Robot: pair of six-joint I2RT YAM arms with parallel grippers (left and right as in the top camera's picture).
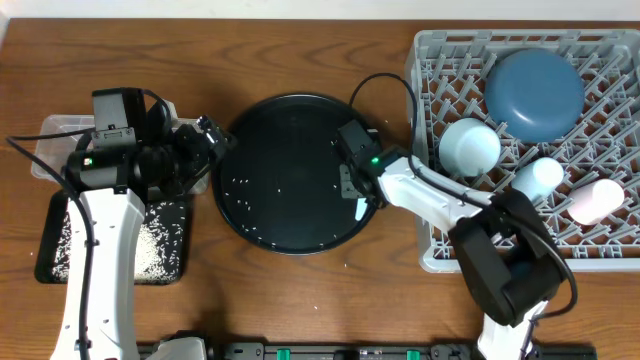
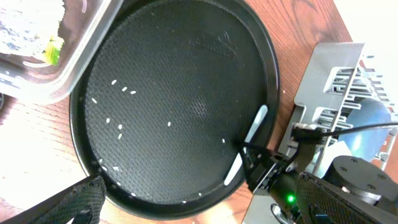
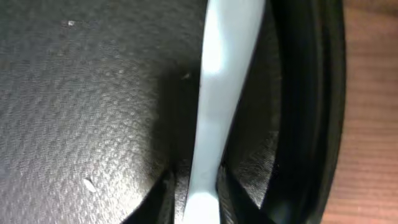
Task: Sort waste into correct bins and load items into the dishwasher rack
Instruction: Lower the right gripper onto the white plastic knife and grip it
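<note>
The white spoon (image 1: pixel 358 208) lies at the right inner rim of the large round black tray (image 1: pixel 290 110). My right gripper (image 1: pixel 350 188) is closing around its handle (image 3: pixel 208 124); the fingers (image 3: pixel 199 199) stand on both sides. The spoon also shows in the left wrist view (image 2: pixel 252 134). My left gripper (image 1: pixel 215 140) is open and empty at the tray's left rim, its fingers (image 2: pixel 199 214) spread wide. Loose rice grains (image 1: pixel 240 195) lie on the tray (image 2: pixel 118 127). The grey rack (image 1: pixel 440 250) holds the dark-blue plate (image 1: pixel 535 90), pale-blue bowl (image 1: pixel 470 145), light-blue cup (image 1: pixel 538 178) and pink cup (image 1: pixel 595 200). The chopstick is out of view.
The clear tub (image 1: pixel 55 135) stands at the far left under the left arm; white tissue (image 2: pixel 31 18) and a yellow wrapper (image 2: pixel 55 51) show inside it. The shallow black tray (image 1: pixel 50 225) with a heap of rice sits in front of it.
</note>
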